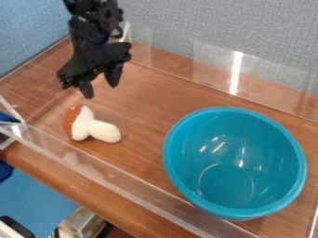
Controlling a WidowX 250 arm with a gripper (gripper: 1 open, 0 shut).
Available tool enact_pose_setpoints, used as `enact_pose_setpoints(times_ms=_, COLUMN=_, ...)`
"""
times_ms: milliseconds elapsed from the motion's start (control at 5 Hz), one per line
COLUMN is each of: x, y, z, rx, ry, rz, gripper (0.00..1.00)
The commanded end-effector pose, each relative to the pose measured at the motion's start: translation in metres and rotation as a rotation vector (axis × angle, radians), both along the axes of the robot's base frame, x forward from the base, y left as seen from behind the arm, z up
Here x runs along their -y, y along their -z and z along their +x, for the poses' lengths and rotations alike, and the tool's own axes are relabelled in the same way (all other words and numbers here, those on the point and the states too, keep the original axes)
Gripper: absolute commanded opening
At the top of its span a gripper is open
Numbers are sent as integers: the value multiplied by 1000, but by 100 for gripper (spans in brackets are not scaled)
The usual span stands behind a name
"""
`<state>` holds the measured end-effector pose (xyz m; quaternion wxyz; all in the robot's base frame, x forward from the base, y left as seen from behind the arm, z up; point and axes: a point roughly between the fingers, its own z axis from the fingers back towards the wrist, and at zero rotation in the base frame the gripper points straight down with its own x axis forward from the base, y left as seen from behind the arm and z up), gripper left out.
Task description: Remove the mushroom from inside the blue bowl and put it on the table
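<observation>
The mushroom (91, 126) lies on its side on the table (162, 93) at the left, cream stem pointing right and orange-brown cap to the left, near the front acrylic wall. My gripper (99, 84) hangs above and slightly behind it, open, with nothing between its black fingers (86, 87). It is clear of the mushroom. The blue bowl (235, 160) sits at the right of the table, glossy inside and with nothing in it.
Clear acrylic walls edge the table: a front wall (112, 177) running diagonally, a left wall (32, 70), and a back panel (267, 74) behind the bowl. A grey textured wall stands behind the table.
</observation>
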<state>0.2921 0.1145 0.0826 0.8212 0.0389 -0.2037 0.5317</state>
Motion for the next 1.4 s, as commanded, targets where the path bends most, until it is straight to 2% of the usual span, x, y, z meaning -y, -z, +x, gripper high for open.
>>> enact_pose_setpoints(times_ms=0, x=3, y=-15, z=14, rx=36, ry=18, rz=32, gripper=100)
enact_pose_setpoints(times_ms=200, x=0, y=-5, z=32, rx=35, ry=73, rz=44, gripper=100)
enact_pose_setpoints(times_ms=400, x=-14, y=-11, z=30, rx=10, ry=109, rz=55, gripper=100)
enact_pose_setpoints(times_ms=600, x=-34, y=-29, z=28, rx=-24, ry=77, rz=56, gripper=100)
enact_pose_setpoints(times_ms=800, x=-37, y=-26, z=54, rx=-33, ry=51, rz=62, gripper=100)
enact_pose_setpoints(times_ms=1200, x=-25, y=-7, z=78, rx=-58, ry=-128, rz=65, gripper=100)
